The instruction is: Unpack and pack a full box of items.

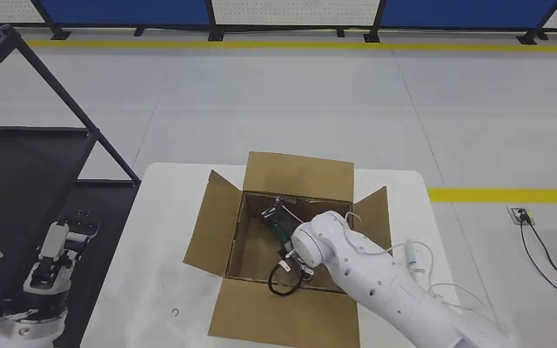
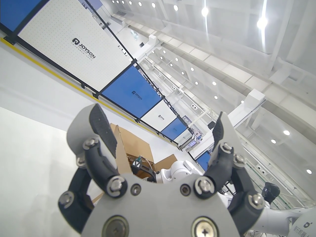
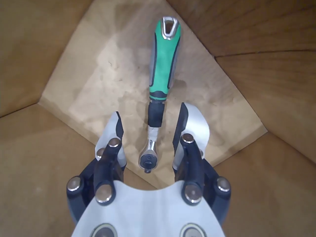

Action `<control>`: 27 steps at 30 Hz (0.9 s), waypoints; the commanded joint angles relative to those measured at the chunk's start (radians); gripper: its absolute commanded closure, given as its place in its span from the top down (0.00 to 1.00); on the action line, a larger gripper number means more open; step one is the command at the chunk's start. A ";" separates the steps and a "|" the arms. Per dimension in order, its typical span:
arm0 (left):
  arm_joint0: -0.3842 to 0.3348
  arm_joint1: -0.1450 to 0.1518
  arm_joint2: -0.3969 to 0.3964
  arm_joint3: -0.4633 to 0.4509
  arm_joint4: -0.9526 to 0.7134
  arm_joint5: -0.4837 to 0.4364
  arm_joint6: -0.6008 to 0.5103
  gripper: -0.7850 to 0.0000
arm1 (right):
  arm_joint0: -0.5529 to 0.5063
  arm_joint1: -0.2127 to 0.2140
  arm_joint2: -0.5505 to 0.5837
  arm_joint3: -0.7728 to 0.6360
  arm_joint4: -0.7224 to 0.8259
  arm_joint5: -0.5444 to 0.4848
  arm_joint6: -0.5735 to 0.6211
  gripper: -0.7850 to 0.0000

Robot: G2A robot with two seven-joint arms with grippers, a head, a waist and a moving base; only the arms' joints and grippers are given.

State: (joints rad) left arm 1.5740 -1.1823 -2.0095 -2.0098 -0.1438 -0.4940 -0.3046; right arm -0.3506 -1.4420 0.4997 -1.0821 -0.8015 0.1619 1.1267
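white table (image 1: 157, 261), open box (image 1: 300, 178): unpacking looks unfinished.
ratchet (image 3: 164, 60) lies on box floor; right gripper (image 3: 151, 110) spread astride its neck, not yet pinching. left gripper (image 2: 158, 110) spread, empty, off the table's side. repacking all left. arm (image 1: 365, 270) hides much of the box's inside; other contents unclear.

Pale grey floor (image 1: 261, 96) w/ a yellow line (image 1: 261, 43) along its far edge and a 2nd yellow stripe (image 1: 492, 195) off to one side. Behind the line: a row of blue & white partition panels (image 1: 122, 10) on black feet. A black tube frame (image 1: 54, 85) stands over a dark surface (image 1: 35, 174) beside the white desk (image 1: 148, 261). A floor socket (image 1: 520, 215) has a cable plugged in. High white ceiling (image 2: 222, 50) w/ beams and round lamps (image 2: 205, 12), all lit.
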 commanded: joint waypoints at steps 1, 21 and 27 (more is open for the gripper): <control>0.001 0.000 -0.001 0.000 -0.004 0.001 -0.002 1.00 | 0.010 -0.017 -0.013 0.035 0.004 0.001 0.008 0.58; 0.000 0.003 -0.026 0.018 -0.032 -0.010 -0.016 1.00 | 0.069 -0.134 -0.035 0.295 0.056 -0.037 -0.008 0.34; -0.001 0.003 -0.025 0.016 -0.030 -0.009 -0.017 1.00 | 0.072 -0.149 -0.024 0.322 0.057 -0.050 -0.016 0.07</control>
State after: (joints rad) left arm 1.5739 -1.1790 -2.0357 -1.9935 -0.1748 -0.5032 -0.3206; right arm -0.2791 -1.5895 0.4721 -0.7625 -0.7442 0.1134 1.1123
